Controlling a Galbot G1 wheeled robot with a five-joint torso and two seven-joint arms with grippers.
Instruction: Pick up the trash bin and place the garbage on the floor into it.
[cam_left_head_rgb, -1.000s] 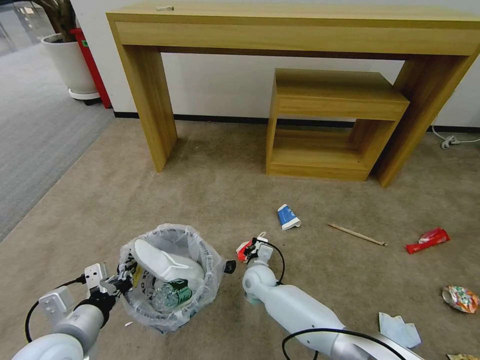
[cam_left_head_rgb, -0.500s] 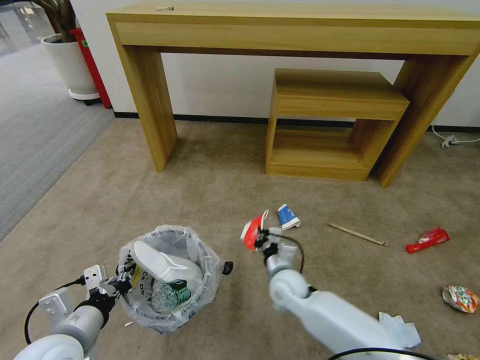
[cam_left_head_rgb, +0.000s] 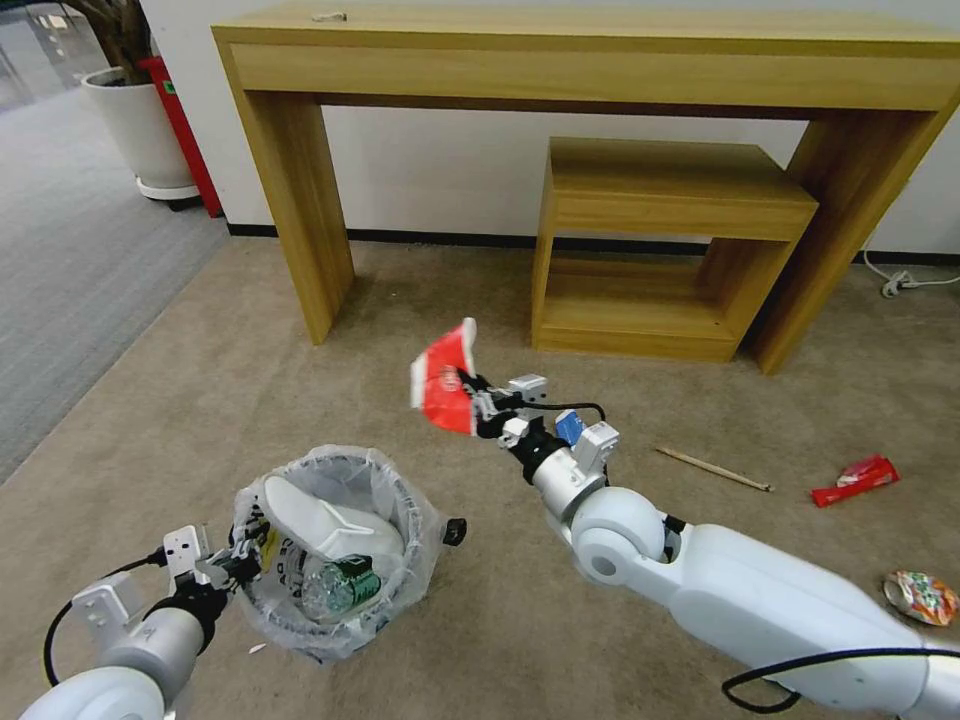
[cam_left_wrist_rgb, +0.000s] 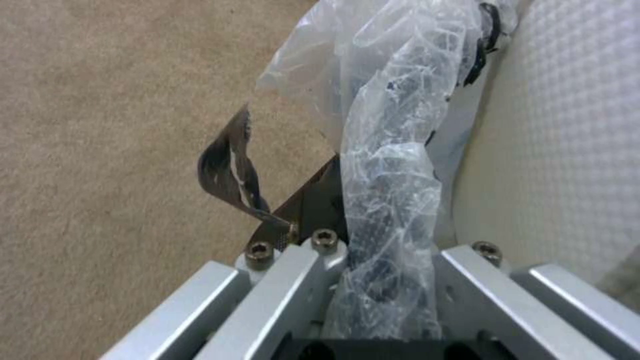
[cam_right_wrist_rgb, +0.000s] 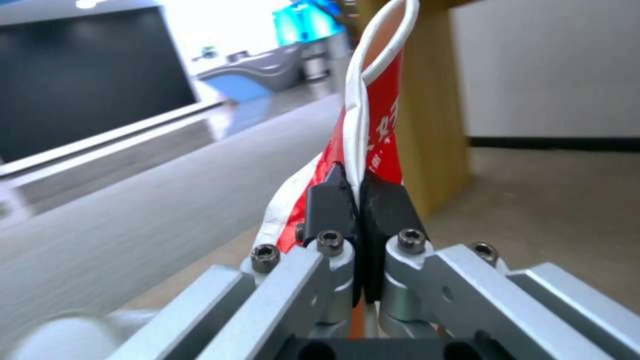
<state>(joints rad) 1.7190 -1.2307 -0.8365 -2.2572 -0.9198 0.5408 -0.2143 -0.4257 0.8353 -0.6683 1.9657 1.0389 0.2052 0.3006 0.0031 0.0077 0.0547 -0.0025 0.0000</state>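
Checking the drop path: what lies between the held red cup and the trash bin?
Bare carpet between red cup and trash bin, head view.

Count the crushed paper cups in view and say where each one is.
2. The red cup is pinched in the right gripper, raised above the carpet. The blue cup lies on the carpet, partly hidden behind that wrist. Others may be hidden.

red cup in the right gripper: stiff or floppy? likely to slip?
Probably floppy: the red cup is crushed flat, its white rim folded between the right gripper pads. Likely light, since a thin edge pinch holds it aloft. Slip risk seems modest, but it may flap or bend over the trash bin, held by the left gripper.
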